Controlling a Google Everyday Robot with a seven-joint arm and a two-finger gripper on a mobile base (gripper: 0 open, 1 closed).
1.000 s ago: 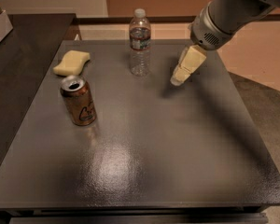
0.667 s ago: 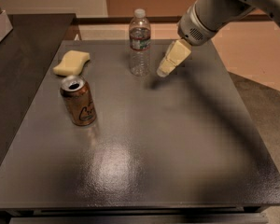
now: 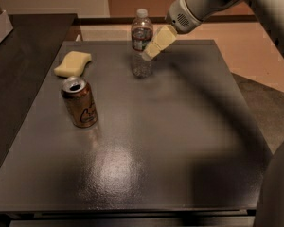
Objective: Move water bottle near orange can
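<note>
From my station I see the dark grey, faintly glossy bench [image 3: 189, 145] with three things on it. The small clear plastic water bottle [image 3: 139, 38], white-capped with a dark label band round its upper half, stands upright near the far edge, about midway across. The orange-brown metal can [image 3: 79, 103], silver-topped, open at the top and with dark scribbles on its side, stands upright well apart from the water bottle, nearer to me and to the left. A pale yellow sponge [image 3: 73, 63] lies flat beyond the orange can, towards the far left corner.

The grey robot arm [image 3: 199, 6] reaches in from the upper right. Its pale yellow hand [image 3: 150, 53] slants down and to the left, and its tip lies over the right side of the water bottle at about the lower edge of the label. I cannot tell whether the hand touches the bottle or only sits in front of it, but it is released. The bottle's foot rests on the bench.
</note>
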